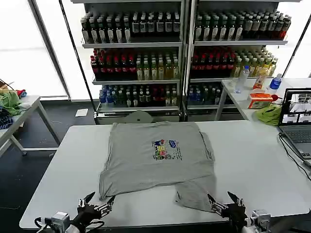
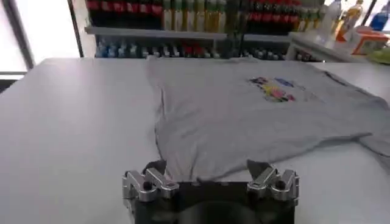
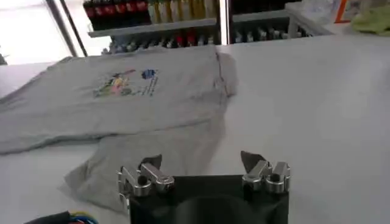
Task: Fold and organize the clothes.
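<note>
A light grey short-sleeved shirt [image 1: 150, 155] with a small colourful chest print lies spread on the white table [image 1: 257, 160], one part of it folded out toward the front right [image 1: 197, 191]. My left gripper [image 1: 97, 201] hovers open at the table's front edge, just before the shirt's front left corner [image 2: 183, 158]. My right gripper [image 1: 223, 203] is open at the front edge, beside the shirt's front right flap [image 3: 152, 158]. Nothing is held yet between either pair of fingers. The shirt also fills the middle of the left wrist view [image 2: 256, 115].
A laptop [image 1: 297, 121] sits at the table's right edge with a cable running forward. A side table behind it holds bottles, an orange box [image 1: 260, 100] and a green cloth [image 1: 268, 114]. Drink shelves [image 1: 180, 53] stand behind. Another table with cloths [image 1: 9, 104] is at far left.
</note>
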Tool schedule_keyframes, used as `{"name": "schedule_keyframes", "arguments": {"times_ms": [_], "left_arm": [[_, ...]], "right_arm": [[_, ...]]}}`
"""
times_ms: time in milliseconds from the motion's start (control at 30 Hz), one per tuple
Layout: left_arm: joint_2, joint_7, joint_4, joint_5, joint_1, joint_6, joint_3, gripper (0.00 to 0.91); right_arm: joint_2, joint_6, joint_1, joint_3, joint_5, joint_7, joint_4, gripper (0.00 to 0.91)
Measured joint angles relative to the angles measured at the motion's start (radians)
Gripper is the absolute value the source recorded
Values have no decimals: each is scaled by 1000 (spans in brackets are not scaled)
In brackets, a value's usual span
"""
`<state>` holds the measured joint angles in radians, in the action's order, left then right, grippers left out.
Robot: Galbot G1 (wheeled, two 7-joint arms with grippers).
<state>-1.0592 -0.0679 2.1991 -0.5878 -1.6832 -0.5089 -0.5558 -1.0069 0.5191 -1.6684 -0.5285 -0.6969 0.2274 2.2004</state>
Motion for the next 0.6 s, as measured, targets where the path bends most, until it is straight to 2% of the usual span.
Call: {"name": "schedule_keyframes", "arguments": {"times_ms": [33,67,100,600], "left_arm": [[-1,-2,-4,-3,6,-4,3,907],[-1,-3,-8,-7,12,-8,6,907],[-1,-4,-10,-10,16,-11,7,907],[0,-10,-39,-56,46,-30,5,907]], "right_arm": [[-4,6,6,6,0,5,-4,141],[-7,10,11,13,-1,9,-6,20],[-8,14,17,19,-1,12,-9,0],[-24,42,61,88,-14,32,-31,0]]}}
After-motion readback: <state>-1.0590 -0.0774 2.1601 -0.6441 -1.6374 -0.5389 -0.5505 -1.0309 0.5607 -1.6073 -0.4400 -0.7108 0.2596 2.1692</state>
